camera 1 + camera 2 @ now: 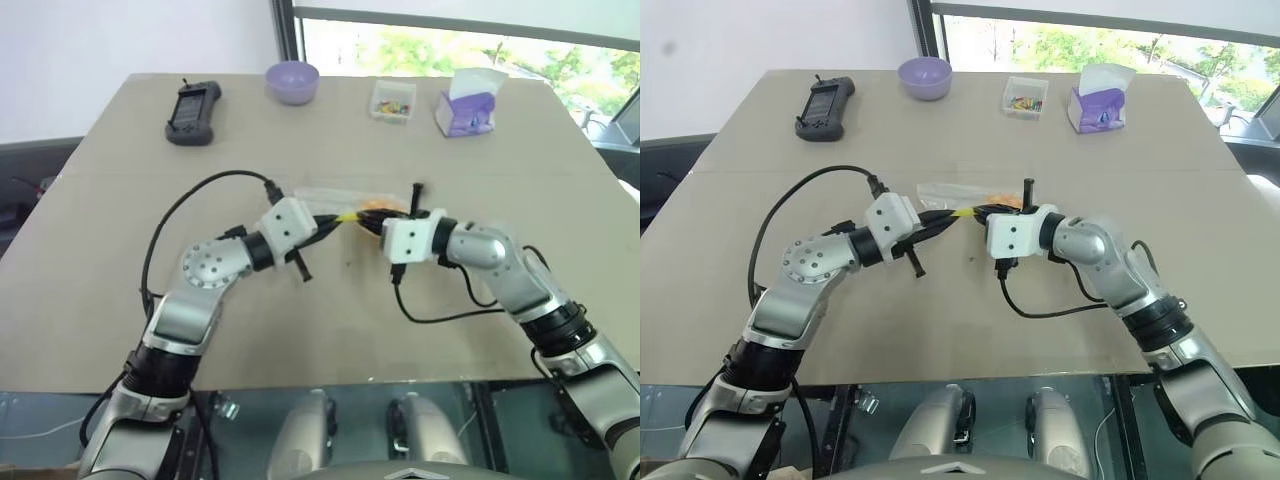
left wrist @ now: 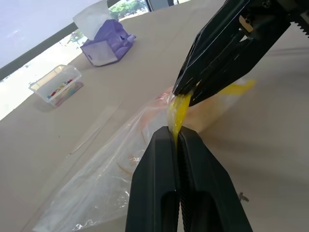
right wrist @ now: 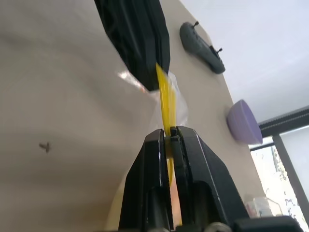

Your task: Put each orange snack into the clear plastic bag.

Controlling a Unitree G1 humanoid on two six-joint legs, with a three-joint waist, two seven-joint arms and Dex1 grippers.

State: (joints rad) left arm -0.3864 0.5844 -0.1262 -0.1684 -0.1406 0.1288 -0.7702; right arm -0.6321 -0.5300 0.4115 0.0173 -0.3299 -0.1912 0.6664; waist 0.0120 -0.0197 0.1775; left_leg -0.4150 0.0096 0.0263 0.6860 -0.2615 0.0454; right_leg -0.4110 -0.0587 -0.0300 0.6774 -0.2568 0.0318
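Above the tabletop [image 1: 120, 330], we see both the left hand [image 2: 175, 137] and right hand [image 3: 169, 137] clamped on the crinkly clear plastic bag's [image 2: 104, 169] yellow seal strip [image 2: 177, 108], something orange showing inside.

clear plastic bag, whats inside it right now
An orange shape shows through the clear plastic bag beside its yellow seal strip, likely the orange snack. Both claws, left claw and right claw, pinch that strip.

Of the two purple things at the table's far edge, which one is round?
The purple bowl, beside the black handheld controller. The other, the purple tissue box, is squarish with white tissue sticking up.
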